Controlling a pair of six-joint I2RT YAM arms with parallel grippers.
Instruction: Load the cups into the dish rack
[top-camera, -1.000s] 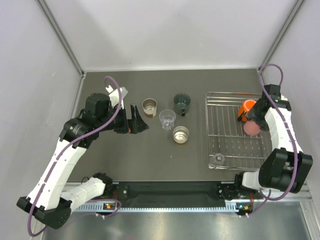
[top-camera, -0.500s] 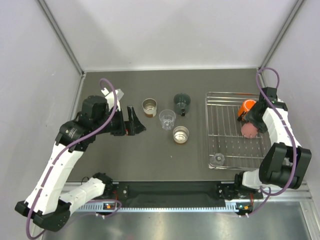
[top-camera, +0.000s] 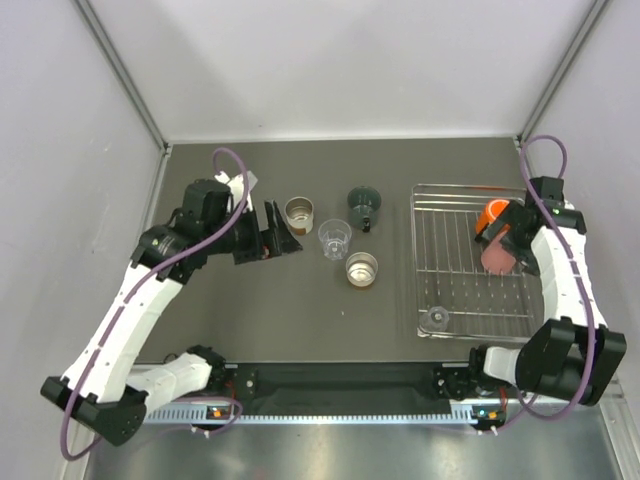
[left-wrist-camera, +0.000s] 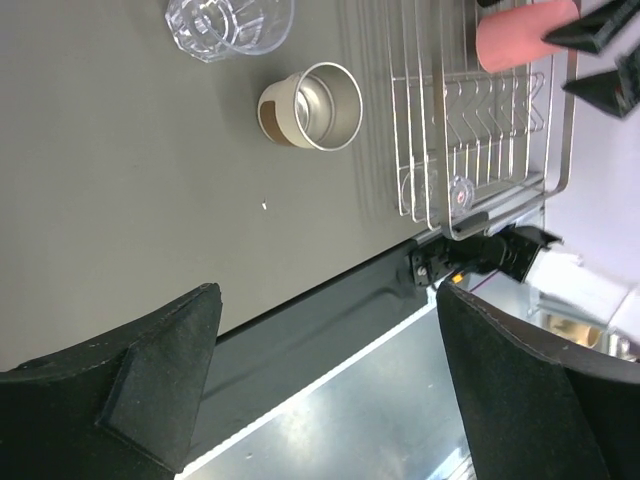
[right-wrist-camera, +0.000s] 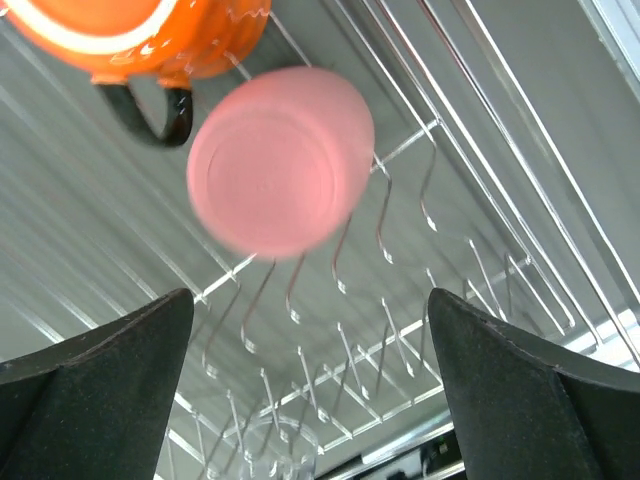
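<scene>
- The right claw (right-wrist-camera: 308, 300) is spread wide and holds nothing; it hovers over the far right part of the rack (top-camera: 432, 262).
- Just ahead of it is the pink cup (right-wrist-camera: 280, 160), base turned toward the claw and touching neither finger. It looks blurred in the wrist view, so I cannot tell whether it has settled on the wires.
- The orange cup (right-wrist-camera: 150, 35) sits just beyond the pink one, in the far right corner of the rack.
- A racked clear cup (top-camera: 436, 319) stands apart from those two, in the near left corner.
- The left claw (top-camera: 277, 234) is also wide open and empty, above the left side of the worktop (top-camera: 250, 310) with its tips toward the loose cups.
- Nearest to it is the far steel cup (top-camera: 298, 211), just to its right, mouth up.
- Further right are the loose clear cup (top-camera: 335, 238), the green cup (top-camera: 364, 205) and the near steel cup (top-camera: 362, 269), grouped between the left claw and the rack, none of them touching.
- By my count three cups are loaded and four are left on the worktop, so the task looks a little under halfway done.
- The far steel cup seems the likeliest next pick for the left claw, and most of the rack's wires are bare to take the rest.
</scene>
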